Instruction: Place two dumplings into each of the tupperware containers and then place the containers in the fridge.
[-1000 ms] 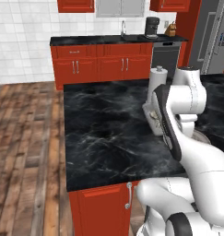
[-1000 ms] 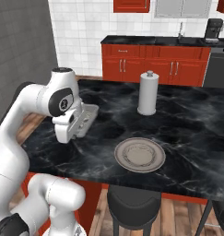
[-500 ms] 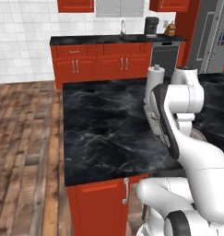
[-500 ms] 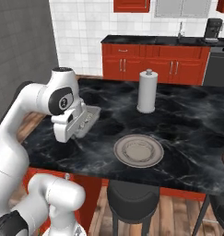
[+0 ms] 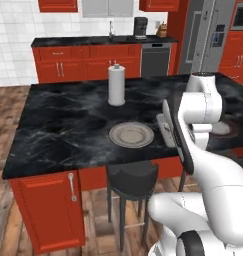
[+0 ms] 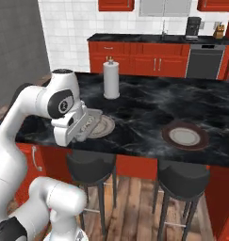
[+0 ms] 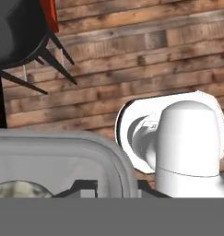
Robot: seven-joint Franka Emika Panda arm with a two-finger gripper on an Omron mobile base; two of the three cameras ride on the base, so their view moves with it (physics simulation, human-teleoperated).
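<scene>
My gripper [image 6: 81,128] is shut on the rim of a translucent grey tupperware container [image 6: 89,122], held tilted in the air at the near edge of the island. The left base view has the same container [image 5: 165,128] edge-on beside my forearm. Pale lumpy dumplings [image 6: 90,119] lie inside it. In the hand view the container's rounded rim [image 7: 62,146] crosses the lower left, with one dumpling [image 7: 20,189] behind it. The fridge [image 5: 209,34] stands grey and tall at the back right, its left door open.
Black marble island [image 5: 68,125] carries a round plate [image 5: 131,134], a second plate [image 6: 184,136] and a paper towel roll [image 5: 116,84]. Dark stools [image 6: 90,165] [image 6: 184,175] stand under its near edge. Red cabinets, a dishwasher [image 5: 155,59] and a coffee maker [image 5: 140,27] line the back wall.
The whole picture has shifted, so the base has driven back from the island and to the side. The container stays in my shut gripper at the same pose.
</scene>
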